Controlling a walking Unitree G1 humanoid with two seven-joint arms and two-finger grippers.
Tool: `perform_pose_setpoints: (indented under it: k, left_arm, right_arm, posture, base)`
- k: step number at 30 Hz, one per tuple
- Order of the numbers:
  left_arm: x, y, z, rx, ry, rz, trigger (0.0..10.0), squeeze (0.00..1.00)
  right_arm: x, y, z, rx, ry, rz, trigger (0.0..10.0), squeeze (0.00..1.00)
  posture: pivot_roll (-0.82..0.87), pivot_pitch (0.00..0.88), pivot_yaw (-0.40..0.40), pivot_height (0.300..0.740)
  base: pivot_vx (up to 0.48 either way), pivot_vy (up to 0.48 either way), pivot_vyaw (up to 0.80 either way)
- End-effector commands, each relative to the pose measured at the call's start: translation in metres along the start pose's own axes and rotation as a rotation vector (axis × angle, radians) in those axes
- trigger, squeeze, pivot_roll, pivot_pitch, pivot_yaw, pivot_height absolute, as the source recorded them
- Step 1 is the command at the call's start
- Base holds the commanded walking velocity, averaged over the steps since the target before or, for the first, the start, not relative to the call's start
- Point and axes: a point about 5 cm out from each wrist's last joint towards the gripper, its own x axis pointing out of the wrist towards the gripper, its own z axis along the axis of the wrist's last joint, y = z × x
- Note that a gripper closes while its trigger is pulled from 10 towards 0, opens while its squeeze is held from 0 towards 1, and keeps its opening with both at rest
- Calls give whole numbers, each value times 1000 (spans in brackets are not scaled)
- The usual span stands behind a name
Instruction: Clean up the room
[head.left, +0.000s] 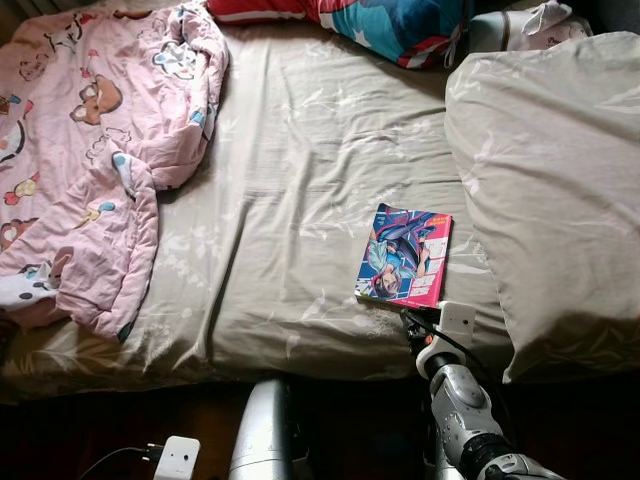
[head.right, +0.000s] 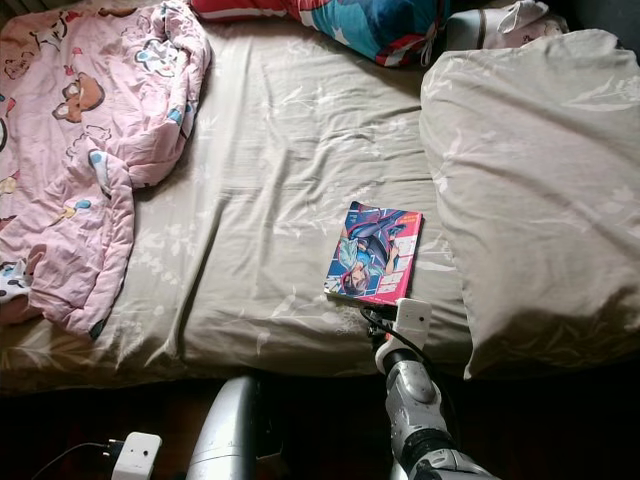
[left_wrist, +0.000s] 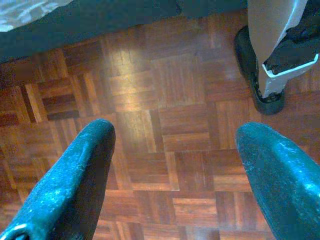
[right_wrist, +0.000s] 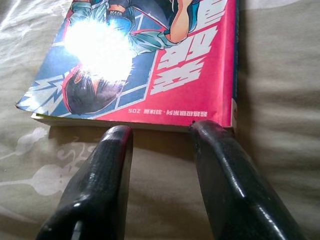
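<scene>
Here, from the head, a comic book lies near the bed's front edge, just beside the grey pillow, open sheet to its left. Right wrist: right tool, parted and grasping nothing, tips at the book's edge. Left wrist: left tool, released, over parquet floor.

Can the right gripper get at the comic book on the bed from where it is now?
Probably yes. The right gripper is open, its fingertips at the comic book's near edge, with only bare bedsheet around it. The pillow lies off to the side, not blocking.
</scene>
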Motion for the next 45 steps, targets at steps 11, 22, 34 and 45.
perform_pose_setpoints:
  k: [11,22,34,45]
  left_arm:
    - [-8,9,-18,35,52,5,10000,0]
    - [-7,7,-17,47,50,-2,10000,0]
    - [-7,6,-16,58,49,-9,10000,0]
    - [-6,4,-14,64,48,-16,10000,0]
  right_arm:
    - [-1,0,0,0,-13,-10,10000,0]
    - [0,-18,10,-8,-42,-74,10000,0]
    - [-1,-34,17,-22,-61,-128,10000,0]
    - [0,-39,24,-40,-87,-134,10000,0]
  posture:
    - [52,330,216,599]
    - [58,332,217,599]
    - [55,329,218,599]
    - [47,316,213,599]
  base:
    - [0,0,0]
    - [0,0,0]
    - [0,0,0]
    - [0,0,0]
